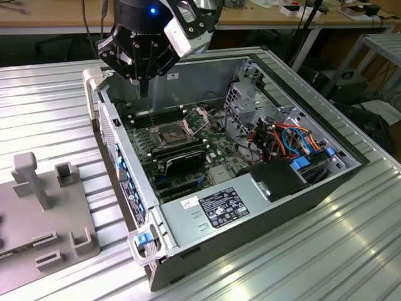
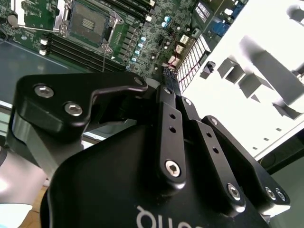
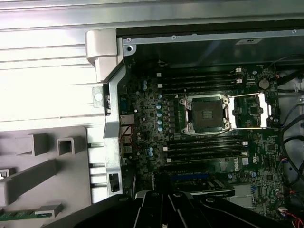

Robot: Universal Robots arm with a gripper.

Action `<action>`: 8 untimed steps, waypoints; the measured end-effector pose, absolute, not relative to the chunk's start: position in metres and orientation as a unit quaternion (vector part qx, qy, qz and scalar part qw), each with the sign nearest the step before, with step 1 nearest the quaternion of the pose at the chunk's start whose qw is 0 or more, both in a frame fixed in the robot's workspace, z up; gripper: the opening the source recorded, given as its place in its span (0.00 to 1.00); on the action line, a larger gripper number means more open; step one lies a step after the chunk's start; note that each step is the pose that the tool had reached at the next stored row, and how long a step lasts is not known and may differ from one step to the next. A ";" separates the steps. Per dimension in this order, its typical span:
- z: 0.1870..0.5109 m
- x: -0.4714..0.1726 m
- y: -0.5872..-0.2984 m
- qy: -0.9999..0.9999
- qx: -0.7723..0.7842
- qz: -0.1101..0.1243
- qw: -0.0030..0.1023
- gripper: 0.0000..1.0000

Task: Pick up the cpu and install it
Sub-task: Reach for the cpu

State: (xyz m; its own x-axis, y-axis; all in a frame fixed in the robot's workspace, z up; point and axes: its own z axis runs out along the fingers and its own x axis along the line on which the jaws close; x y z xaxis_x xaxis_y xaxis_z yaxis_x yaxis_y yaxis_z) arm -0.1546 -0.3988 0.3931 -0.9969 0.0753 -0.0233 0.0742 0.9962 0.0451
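Gripper: the gripper (image 1: 145,88) hangs over the far corner of the PC case (image 1: 128,179), on the exterior view's left, well above the mobo (image 1: 216,150).
Jaws: clenched, tips drawn together. Nothing shows between them, and no thin chip is pinched edge-on.
Cpu: can't find it. The CPU socket (image 3: 206,114) looks bare w/ its contact field exposed, so by my read the cpu isn't installed yet.
Socket frame: the hinged metal frame (image 3: 249,110) is swung open, lying just beside the socket.
Risk 1: bent contacts. They'd probably suffer if anything came down tilted or off-centre onto the bare socket.
Risk 2: a snag. The thin socket lever (image 2: 103,54) stands up near the socket, and the case wall is close under the gripper, so a low sideways move could catch either.
Risk 3: mis-keyed chip. Wrong rotation over the socket would likely stop it seating, and pressing would make it worse.
Exterior view adds: the gripper's height over the case, plus the grey slotted fixture (image 1: 37,207) on the ribbed worktop (image 1: 326,263) at that view's left.
First wrist view adds: the socket seen straight down, w/ black memory slots (image 3: 204,148) in rows on both sides of it.
Second wrist view adds: the gripper's linkage up close — the best look at how the tips stand.
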 end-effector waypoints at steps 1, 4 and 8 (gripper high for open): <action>0.393 -0.155 -0.399 0.999 0.037 0.022 0.012 0.11; 0.393 -0.157 -0.399 0.999 0.037 0.022 0.013 0.11; 0.393 -0.159 -0.399 0.999 0.037 0.022 0.012 0.11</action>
State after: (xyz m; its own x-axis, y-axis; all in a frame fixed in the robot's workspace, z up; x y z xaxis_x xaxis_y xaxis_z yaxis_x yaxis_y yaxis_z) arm -0.1587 -0.3988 0.3931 -0.9969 0.0752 -0.0233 0.0741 0.9962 0.0451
